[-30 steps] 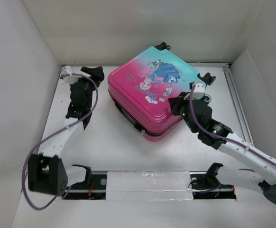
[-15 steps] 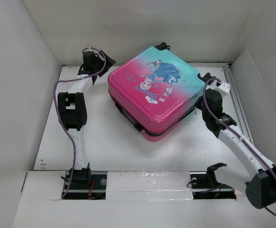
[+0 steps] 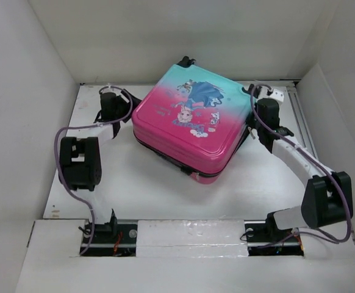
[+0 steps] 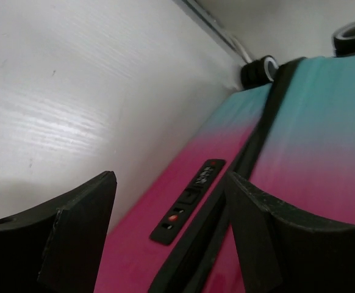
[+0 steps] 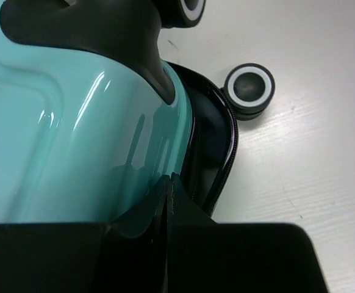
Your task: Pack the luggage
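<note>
Your surface (image 3: 141, 183) carries the luggage (image 3: 190, 122), lying flat toward the back with its printed shell up. It is turned at an angle, pink end nearer you. Your left gripper (image 4: 168, 183) sits at its left side, released, and the combination lock (image 4: 190, 198) shows between the spread fingers. Your right gripper (image 5: 168, 183) is at the teal right corner, clenched tight at the shell's edge. You cannot tell whether it pinches anything. A black-and-white wheel (image 5: 249, 90) sits just beside that corner.

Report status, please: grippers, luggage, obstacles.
Left gripper open beside luggage. Right gripper shut at its teal corner, seam gaping there. No obstacle seen.
</note>
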Controlling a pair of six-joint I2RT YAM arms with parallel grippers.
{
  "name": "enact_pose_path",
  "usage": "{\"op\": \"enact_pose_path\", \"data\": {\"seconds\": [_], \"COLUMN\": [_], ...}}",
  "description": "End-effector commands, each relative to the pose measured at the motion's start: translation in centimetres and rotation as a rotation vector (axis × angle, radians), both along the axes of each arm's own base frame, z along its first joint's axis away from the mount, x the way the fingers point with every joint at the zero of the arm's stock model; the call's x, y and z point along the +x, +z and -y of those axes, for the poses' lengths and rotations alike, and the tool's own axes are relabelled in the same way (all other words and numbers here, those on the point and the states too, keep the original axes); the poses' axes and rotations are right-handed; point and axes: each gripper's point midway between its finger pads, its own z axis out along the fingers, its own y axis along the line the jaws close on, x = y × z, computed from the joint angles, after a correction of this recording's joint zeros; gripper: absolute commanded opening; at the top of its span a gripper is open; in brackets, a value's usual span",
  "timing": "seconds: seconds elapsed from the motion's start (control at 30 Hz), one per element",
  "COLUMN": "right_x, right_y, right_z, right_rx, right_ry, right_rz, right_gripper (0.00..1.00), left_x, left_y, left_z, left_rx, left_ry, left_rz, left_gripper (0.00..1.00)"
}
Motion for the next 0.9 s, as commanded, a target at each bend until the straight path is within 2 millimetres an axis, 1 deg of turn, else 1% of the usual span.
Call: {"op": "enact_pose_path", "data": {"seconds": [0.0, 0.03, 0.07, 0.1, 0.13, 0.17, 0.2, 0.23, 0.27, 0.3, 0.33, 0.37, 0.4, 0.43, 0.47, 0.5, 0.53, 0.57, 0.63, 0.67, 0.7, 0.73, 0.77, 0.8, 0.83, 0.87], "right_x": [2.1, 2.4, 2.8, 3.4, 3.6, 4.2, 4.4, 5.4, 5.0, 5.7, 6.2, 6.0, 6.3, 6.6, 6.8, 6.8, 7.0, 6.9, 7.1, 6.4, 5.9, 5.7, 5.1, 4.0, 3.2, 2.5], "right_y": [4.1, 4.1, 5.1, 4.2, 4.2, 6.1, 6.5, 5.5, 5.2, 7.9, 6.7, 6.4, 8.2, 8.6, 9.1, 9.6, 10.6, 11.4, 12.7, 14.6, 15.4, 16.0, 15.6, 17.9, 18.5, 16.7], "right_z": [-10.3, -11.0, -12.2, -12.8, -14.0, -15.5, -17.0, -18.0, -19.6, -21.4, -22.5, -23.2, -24.3, -24.6, -24.5, -24.5, -24.4, -24.0, -21.9, -21.1, -20.6, -19.6, -19.0, -17.6, -16.8, -15.6], "right_rx": [0.155, 0.148, 0.152, 0.147, 0.157, 0.187, 0.203, 0.203, 0.220, 0.210, 0.197, 0.174, 0.158, 0.150, 0.146, 0.146, 0.144, 0.131, 0.123, 0.125, 0.114, 0.109, 0.094, 0.078, 0.065, 0.046], "right_ry": [0.365, 0.389, 0.412, 0.433, 0.469, 0.537, 0.587, 0.628, 0.683, 0.720, 0.738, 0.760, 0.764, 0.753, 0.740, 0.740, 0.731, 0.725, 0.678, 0.670, 0.665, 0.642, 0.633, 0.613, 0.597, 0.554], "right_rz": [0.122, 0.122, 0.140, 0.118, 0.114, 0.145, 0.149, 0.128, 0.092, 0.136, 0.100, 0.074, 0.109, 0.122, 0.130, 0.133, 0.149, 0.159, 0.179, 0.215, 0.233, 0.245, 0.239, 0.290, 0.305, 0.270], "right_gripper": [0.00, 0.00, 0.00, 0.00, 0.00, 0.00, 0.00, 0.00, 0.00, 0.00, 0.00, 0.00, 0.00, 0.00, 0.00, 0.00, 0.00, 0.00, 0.00, 0.06, 0.13, 0.20, 0.28, 0.41, 0.46, 0.50], "left_x": [-2.9, -4.7, -5.8, -6.6, -7.4, -9.2, -10.0, -10.8, -12.1, -13.2, -13.9, -14.8, -15.3, -15.8, -16.1, -16.4, -16.8, -16.8, -16.6, -16.6, -16.6, -16.5, -16.5, -16.5, -16.5, -16.3], "left_y": [5.7, 3.7, 5.1, 5.1, 5.0, 4.8, 5.1, 5.3, 3.8, 5.6, 5.9, 5.1, 6.8, 7.1, 7.7, 7.5, 8.1, 7.8, 8.1, 7.9, 8.4, 8.2, 8.5, 8.4, 8.4, 9.0], "left_z": [3.4, 3.8, 4.3, 4.6, 4.8, 5.3, 5.5, 5.3, 4.9, 4.8, 4.4, 4.0, 3.3, 3.2, 3.1, 2.8, 2.7, 2.5, 2.3, 2.3, 2.6, 2.8, 2.8, 2.8, 2.8, 2.6], "left_rx": [-0.023, -0.029, -0.037, -0.034, -0.031, -0.021, -0.019, -0.014, -0.009, -0.016, -0.026, -0.028, -0.040, -0.042, -0.045, -0.032, -0.037, -0.032, -0.009, -0.006, -0.013, -0.015, -0.028, -0.029, -0.029, -0.028], "left_ry": [-0.094, -0.095, -0.094, -0.096, -0.095, -0.090, -0.086, -0.075, -0.044, -0.038, -0.022, -0.006, 0.025, 0.025, 0.026, 0.038, 0.038, 0.047, 0.050, 0.050, 0.035, 0.026, 0.029, 0.029, 0.029, 0.045], "left_rz": [0.191, 0.151, 0.187, 0.192, 0.191, 0.192, 0.207, 0.215, 0.185, 0.235, 0.243, 0.232, 0.280, 0.287, 0.299, 0.300, 0.317, 0.309, 0.311, 0.303, 0.311, 0.310, 0.317, 0.322, 0.322, 0.334], "left_gripper": [0.67, 0.67, 0.67, 0.67, 0.67, 0.67, 0.67, 0.66, 0.66, 0.66, 0.66, 0.66, 0.66, 0.66, 0.66, 0.66, 0.66, 0.66, 0.66, 0.67, 0.67, 0.67, 0.67, 0.67, 0.67, 0.67]}}
